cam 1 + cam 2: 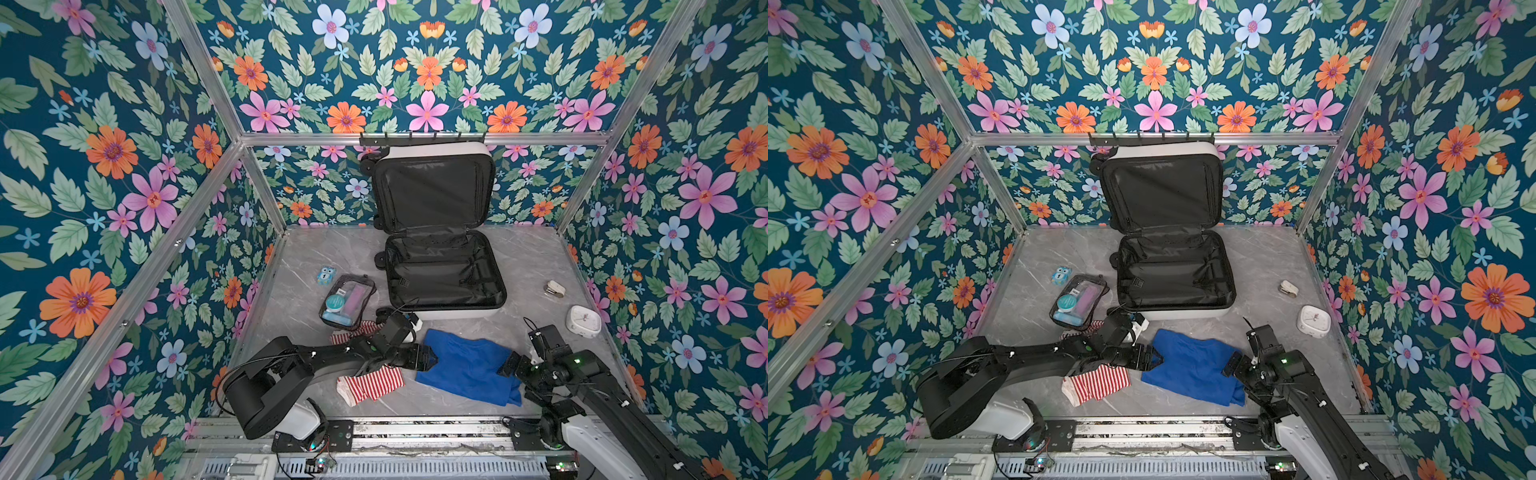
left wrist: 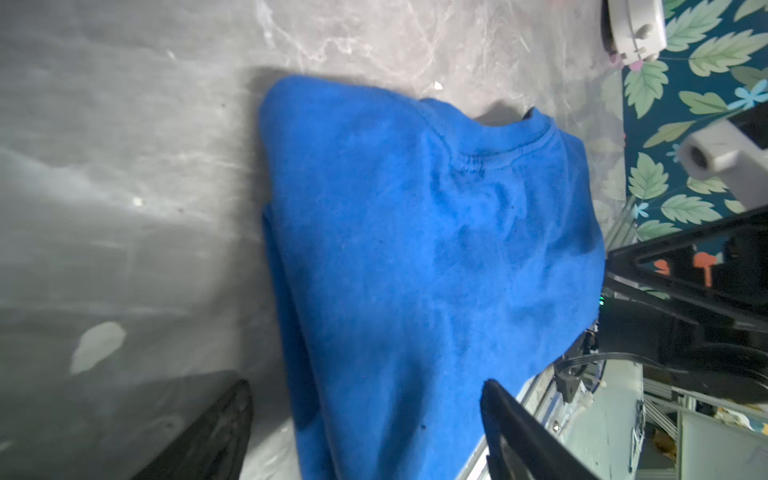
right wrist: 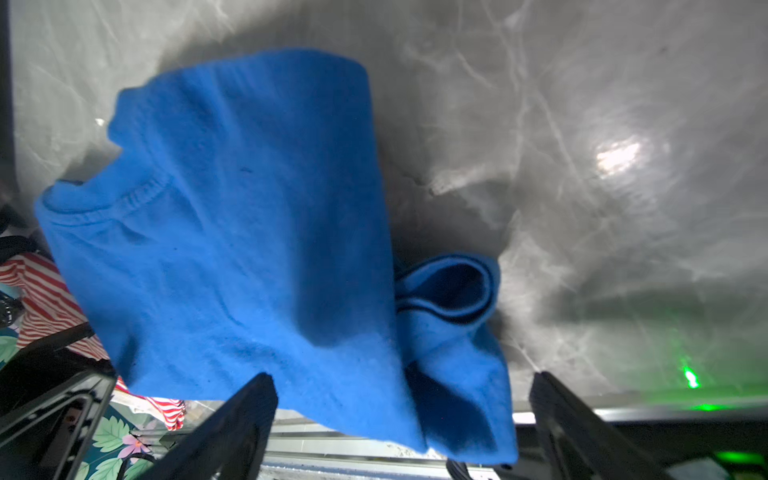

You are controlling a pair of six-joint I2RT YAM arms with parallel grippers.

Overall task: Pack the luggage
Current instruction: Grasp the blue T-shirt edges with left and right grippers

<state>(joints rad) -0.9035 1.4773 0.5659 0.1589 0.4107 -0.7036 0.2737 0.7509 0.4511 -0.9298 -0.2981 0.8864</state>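
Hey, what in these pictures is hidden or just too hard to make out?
Striped cloth: middle hidden under the left arm in both top views.
Pouch contents: too small to name in the top views.
Small pale item: too small to identify in a top view.
Blue shirt: one end cut off by the left wrist view's edge.

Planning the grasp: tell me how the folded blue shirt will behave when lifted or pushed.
The blue shirt looks floppy: soft creased cloth, loosely folded, so layers will likely sag open. Probably light: thin fabric. A push would likely bunch it on the table.
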